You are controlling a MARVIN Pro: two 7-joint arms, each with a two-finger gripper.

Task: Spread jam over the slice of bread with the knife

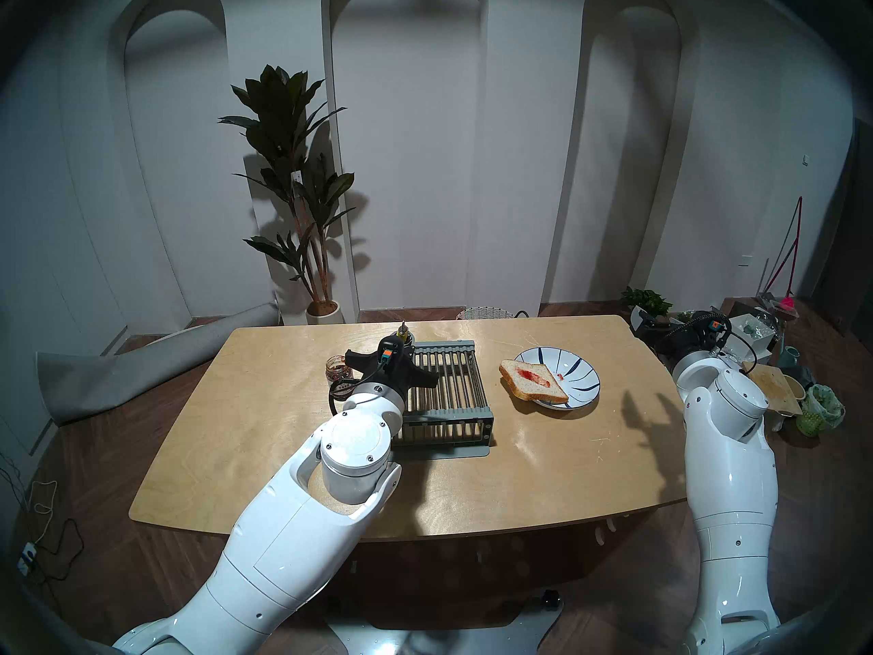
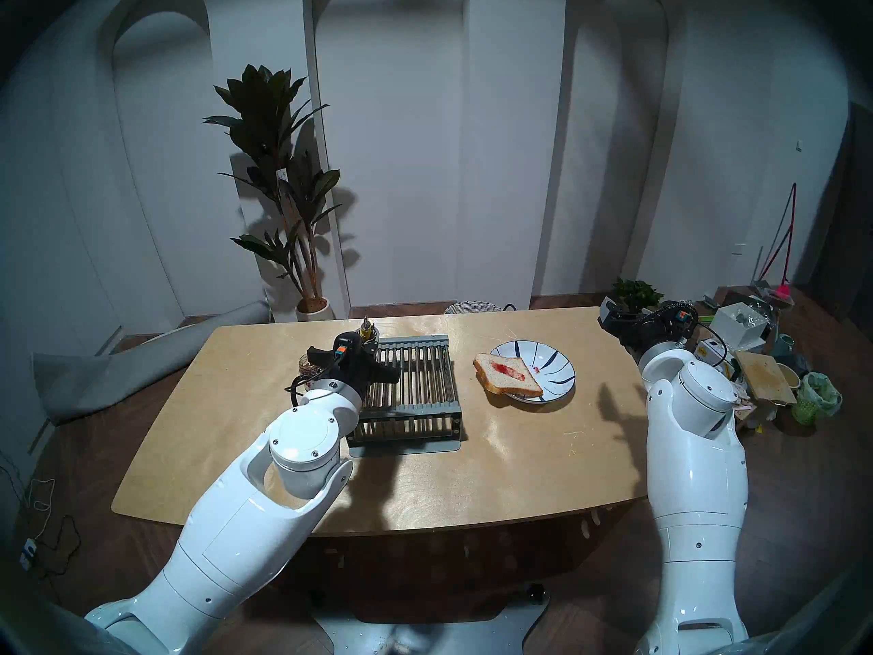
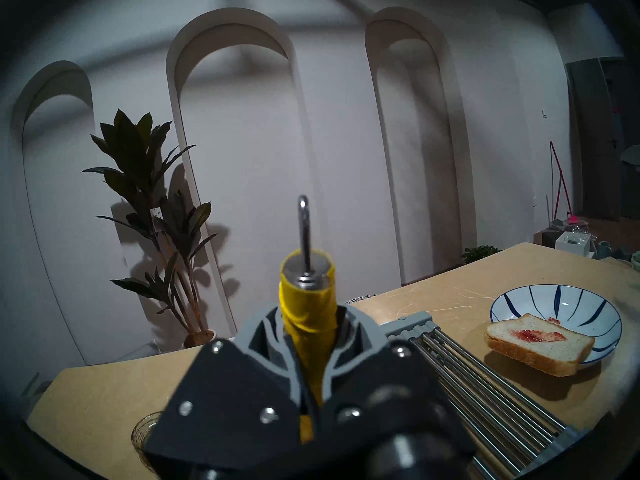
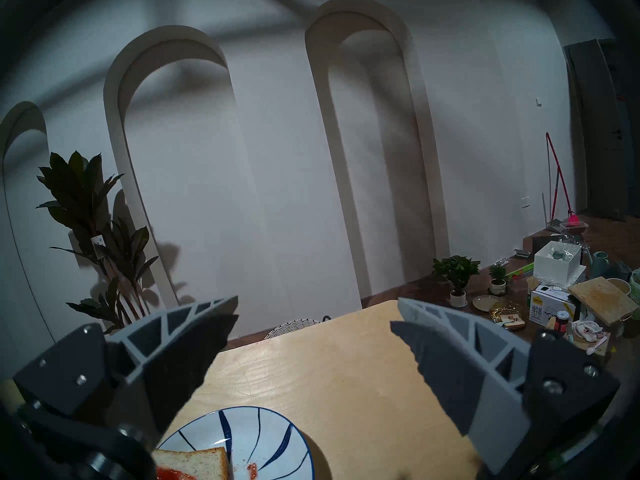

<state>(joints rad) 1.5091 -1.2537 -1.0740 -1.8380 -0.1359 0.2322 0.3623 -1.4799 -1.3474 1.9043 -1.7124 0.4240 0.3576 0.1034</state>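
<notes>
Bread (image 1: 533, 381) with a red jam (image 1: 534, 373) streak lies half on the plate (image 1: 578, 370). Left jaws (image 3: 313, 361) are closed on the yellow knife (image 3: 308, 295), blade down, by the rack (image 1: 446, 389). Right jaws (image 4: 315, 334) are wide open. The jar (image 1: 336, 368) sits left.

Both arms, the left arm (image 1: 264, 540) and the right arm (image 1: 727, 474), wear glossy white rounded shells with grey round joint caps and small dark screws. Each wrist ends in a black housing carrying an orange-and-teal block and a looping black cable. The fingers (image 4: 485, 375) are grey, ribbed with triangular cut-outs, on black screwed brackets.
</notes>
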